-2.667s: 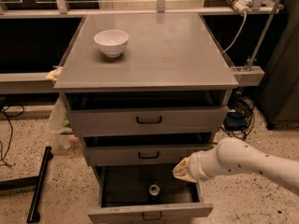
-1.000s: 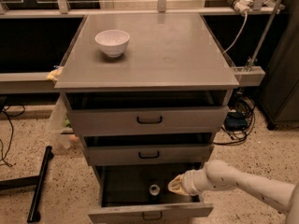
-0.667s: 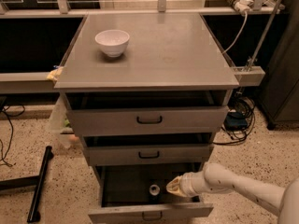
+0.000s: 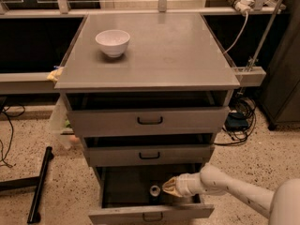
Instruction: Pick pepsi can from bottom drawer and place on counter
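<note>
The bottom drawer [image 4: 150, 213] of the grey cabinet is pulled open and its inside is dark. The pepsi can [image 4: 154, 191] stands upright inside it, and only its silver round top shows clearly. My gripper [image 4: 167, 187] reaches into the drawer from the right on a white arm. Its yellowish tip is just right of the can's top, very close to it. The counter [image 4: 164, 50] is the flat grey top of the cabinet.
A white bowl [image 4: 112, 42] sits on the counter's back left. The two upper drawers [image 4: 150, 121] stand slightly open above the arm. A black bar [image 4: 40, 184] lies on the speckled floor at left. Cables [image 4: 241, 121] lie at the right.
My arm has dropped from in front of the middle drawer into the bottom drawer and moved left toward the can. The can has not moved.
</note>
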You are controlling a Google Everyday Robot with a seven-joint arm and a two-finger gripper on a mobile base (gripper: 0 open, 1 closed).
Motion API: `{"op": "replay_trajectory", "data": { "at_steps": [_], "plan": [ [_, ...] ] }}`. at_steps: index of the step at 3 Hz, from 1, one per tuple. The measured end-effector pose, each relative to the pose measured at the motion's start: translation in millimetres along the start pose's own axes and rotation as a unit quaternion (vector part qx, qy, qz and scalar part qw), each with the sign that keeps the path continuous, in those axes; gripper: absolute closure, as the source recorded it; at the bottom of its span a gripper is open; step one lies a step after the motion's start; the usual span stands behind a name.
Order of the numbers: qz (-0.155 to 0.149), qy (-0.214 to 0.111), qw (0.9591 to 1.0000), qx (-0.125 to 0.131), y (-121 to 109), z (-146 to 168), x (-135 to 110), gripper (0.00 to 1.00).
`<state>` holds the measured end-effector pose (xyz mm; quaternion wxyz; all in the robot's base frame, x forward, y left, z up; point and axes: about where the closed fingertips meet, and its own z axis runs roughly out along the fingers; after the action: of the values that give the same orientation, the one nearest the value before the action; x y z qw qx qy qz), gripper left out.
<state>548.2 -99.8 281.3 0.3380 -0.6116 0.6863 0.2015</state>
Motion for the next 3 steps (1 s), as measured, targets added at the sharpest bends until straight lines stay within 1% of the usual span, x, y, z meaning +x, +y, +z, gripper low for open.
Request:
{"op": "replay_trajectory", "data": {
  "at_steps": [1,3],
  "plan": [
    [-0.001,-0.013,0.9999,0.000,-4.4,12.4,-0.1,0.30],
    [0.007,-0.040,0.9992,-0.004,-5.8,36.1,1.1,0.30]
  ]
}}
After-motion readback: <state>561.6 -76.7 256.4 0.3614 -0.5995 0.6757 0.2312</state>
